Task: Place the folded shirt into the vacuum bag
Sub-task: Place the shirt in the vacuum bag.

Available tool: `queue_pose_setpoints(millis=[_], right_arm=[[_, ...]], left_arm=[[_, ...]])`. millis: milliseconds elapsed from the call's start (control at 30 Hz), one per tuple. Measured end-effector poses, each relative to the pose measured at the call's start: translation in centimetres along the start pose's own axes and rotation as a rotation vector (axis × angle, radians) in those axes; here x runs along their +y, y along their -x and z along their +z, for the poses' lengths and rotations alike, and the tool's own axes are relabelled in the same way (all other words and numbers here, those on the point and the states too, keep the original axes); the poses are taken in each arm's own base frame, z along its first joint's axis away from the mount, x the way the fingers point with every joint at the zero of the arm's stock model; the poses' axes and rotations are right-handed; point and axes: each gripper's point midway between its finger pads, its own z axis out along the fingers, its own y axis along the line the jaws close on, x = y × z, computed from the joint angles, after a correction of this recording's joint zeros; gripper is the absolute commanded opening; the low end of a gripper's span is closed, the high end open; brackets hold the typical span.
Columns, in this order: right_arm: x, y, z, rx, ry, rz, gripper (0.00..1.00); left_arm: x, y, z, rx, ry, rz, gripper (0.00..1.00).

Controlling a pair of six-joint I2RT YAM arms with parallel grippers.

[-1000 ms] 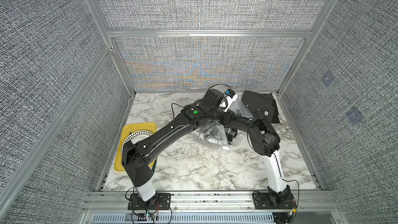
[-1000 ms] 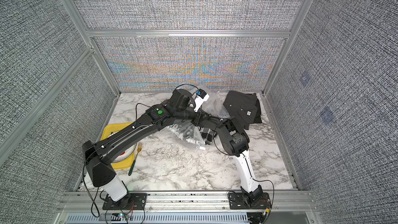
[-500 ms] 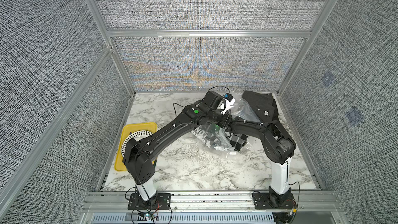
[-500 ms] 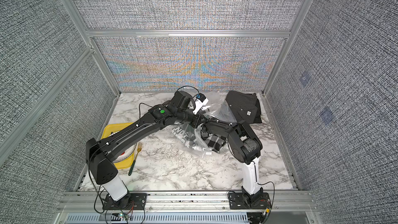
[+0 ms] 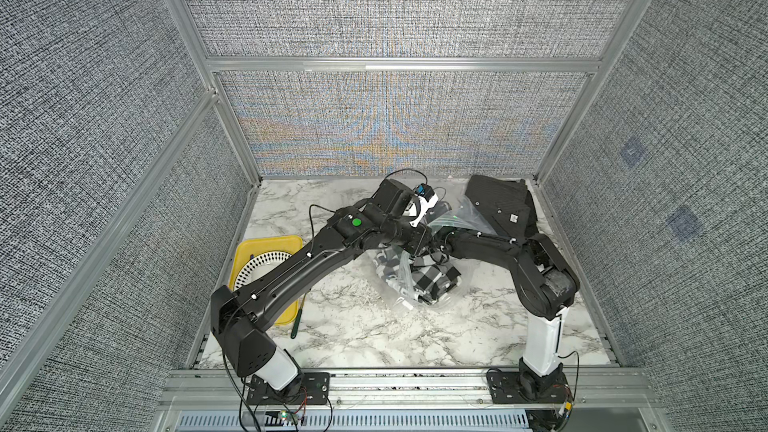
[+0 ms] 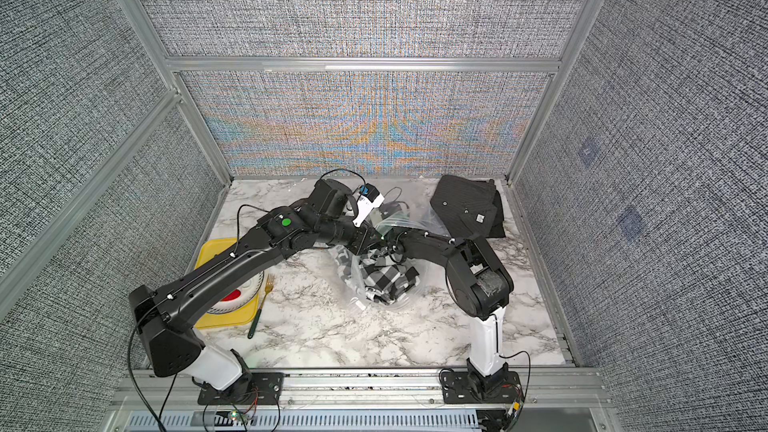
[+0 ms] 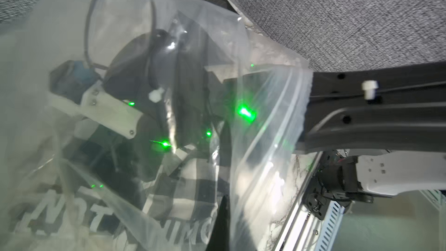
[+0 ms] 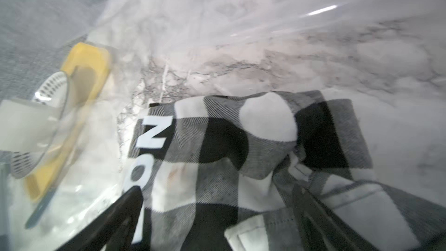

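The checked shirt (image 5: 432,282) lay bunched inside the vacuum bag (image 5: 467,218) at mid-table. Bare marble table (image 5: 374,334) extended to the front rail; the yellow tray (image 5: 266,243) stood well apart at my left. My right gripper (image 8: 216,189) was inside the bag, jaws wide apart astride the shirt. My left gripper (image 5: 417,244) was closed at the bag's upper film; blurred plastic hid whether it pinched anything

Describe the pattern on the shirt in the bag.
The shirt is black-and-white checked, clearest in the right wrist view.
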Motion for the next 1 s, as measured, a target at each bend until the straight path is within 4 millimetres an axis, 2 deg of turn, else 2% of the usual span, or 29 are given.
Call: queue_pose_setpoints(millis=[100, 200, 300, 467, 567, 633, 667, 767, 867, 933, 1000], right_arm=[[1.8, 0.0, 0.3, 0.012, 0.018, -0.023, 0.98], [2.2, -0.1, 0.7, 0.024, -0.060, -0.044, 0.98], [0.6, 0.1, 0.9, 0.031, -0.191, -0.059, 0.98], [-2.3, 0.5, 0.8, 0.038, -0.378, -0.088, 0.98], [-3.7, 0.5, 1.7, 0.054, -0.441, -0.111, 0.98], [-4.8, 0.4, 3.1, 0.073, -0.463, -0.116, 0.96], [-5.2, 0.3, 3.7, 0.082, -0.469, -0.114, 0.92], [-5.9, 0.4, 5.2, 0.095, -0.459, -0.105, 0.72], [-5.9, 1.0, 5.7, 0.089, -0.451, -0.105, 0.47], [-5.6, 1.1, 5.9, 0.091, -0.432, -0.105, 0.27], [-5.5, 1.5, 5.8, 0.085, -0.423, -0.103, 0.15]], left_arm=[[2.0, 1.1, -0.2, -0.029, 0.121, 0.003, 0.00], [2.9, 2.4, -0.3, -0.054, 0.181, 0.007, 0.00], [2.5, 2.9, -0.5, -0.064, 0.162, 0.012, 0.00], [1.5, 2.4, -0.2, -0.041, 0.102, 0.018, 0.00], [1.0, 1.5, 0.4, -0.013, 0.056, 0.013, 0.00], [0.8, 1.1, 0.8, -0.003, 0.035, 0.005, 0.00], [0.8, 1.1, 0.9, -0.004, 0.031, 0.001, 0.00], [0.1, 0.9, 1.5, 0.006, -0.010, -0.006, 0.00], [-0.2, 0.7, 1.7, 0.014, -0.034, -0.009, 0.00], [-0.5, 0.5, 1.8, 0.021, -0.053, -0.011, 0.00], [-0.8, 0.3, 1.9, 0.027, -0.073, -0.013, 0.00]])
